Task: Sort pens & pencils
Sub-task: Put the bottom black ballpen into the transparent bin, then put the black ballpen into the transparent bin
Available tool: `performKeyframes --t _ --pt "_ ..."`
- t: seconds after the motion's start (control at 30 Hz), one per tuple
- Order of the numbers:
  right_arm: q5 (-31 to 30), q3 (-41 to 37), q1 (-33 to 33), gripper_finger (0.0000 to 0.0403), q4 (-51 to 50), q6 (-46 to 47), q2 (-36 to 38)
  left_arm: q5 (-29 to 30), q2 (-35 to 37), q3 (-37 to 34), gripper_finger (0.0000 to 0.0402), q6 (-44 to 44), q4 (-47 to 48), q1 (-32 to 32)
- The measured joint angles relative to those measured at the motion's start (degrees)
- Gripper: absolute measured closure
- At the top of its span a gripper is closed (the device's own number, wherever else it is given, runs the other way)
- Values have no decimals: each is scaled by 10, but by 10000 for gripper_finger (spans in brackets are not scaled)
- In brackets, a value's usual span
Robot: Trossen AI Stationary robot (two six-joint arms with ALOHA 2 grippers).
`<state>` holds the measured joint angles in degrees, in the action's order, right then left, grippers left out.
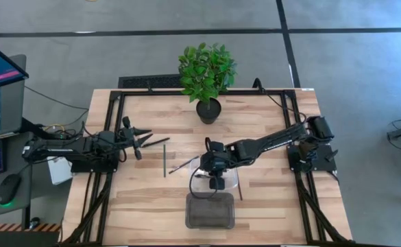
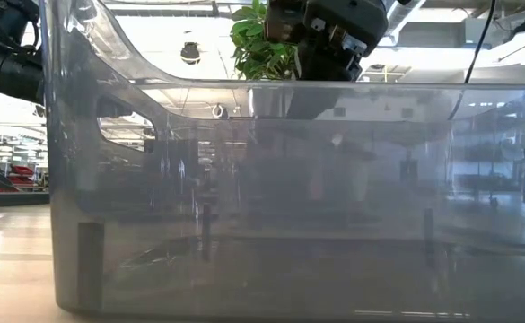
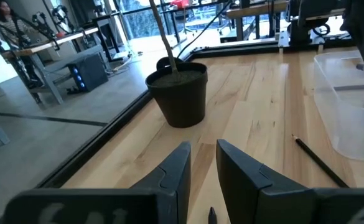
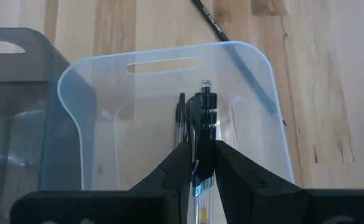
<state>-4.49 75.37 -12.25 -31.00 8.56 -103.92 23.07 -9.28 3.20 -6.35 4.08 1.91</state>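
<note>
My right gripper (image 4: pixel 200 147) (image 1: pixel 216 181) hangs over the clear bin (image 4: pixel 256 74) (image 1: pixel 229 180), shut on a black pen (image 4: pixel 205 106). A second pen (image 4: pixel 181 115) lies on that bin's floor. A grey bin (image 1: pixel 210 211) (image 2: pixel 262 197) stands just nearer. My left gripper (image 1: pixel 143 140) (image 3: pixel 203 155) is open and raised over the table's left part. A black pen (image 1: pixel 156 143) lies just past its fingertips. On the wood lie a slim pencil (image 1: pixel 164 163), another stick (image 1: pixel 184 165) and a pencil (image 1: pixel 240 187) right of the clear bin. My right gripper pinches the black pen between its two fingers (image 4: pixel 180 160), coming from above. The pen lies along the fingers. Its clear-tipped end (image 4: pixel 205 84) sticks out past the fingertips, inside the clear bin's outline. Whether that end touches the bin's floor I cannot tell.
A potted plant (image 1: pixel 208 75) (image 3: pixel 178 93) stands at the table's far middle. A black frame (image 1: pixel 118 96) runs around the table top. A monitor, keyboard and mouse (image 1: pixel 8 189) sit beyond the left edge. Bare wood lies at the near left and the far right.
</note>
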Motion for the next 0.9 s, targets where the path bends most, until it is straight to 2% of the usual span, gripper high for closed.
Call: performKeyframes --t 0.33,0.67,0.9 --pt "2 0 0 307 -1 0 0 1 0 0 333 1 0 0" --pt "1 0 0 200 -2 9 0 1 0 0 333 -3 -1 0" --pt "-2 0 3 171 0 -1 50 1 0 0 333 3 -1 0"
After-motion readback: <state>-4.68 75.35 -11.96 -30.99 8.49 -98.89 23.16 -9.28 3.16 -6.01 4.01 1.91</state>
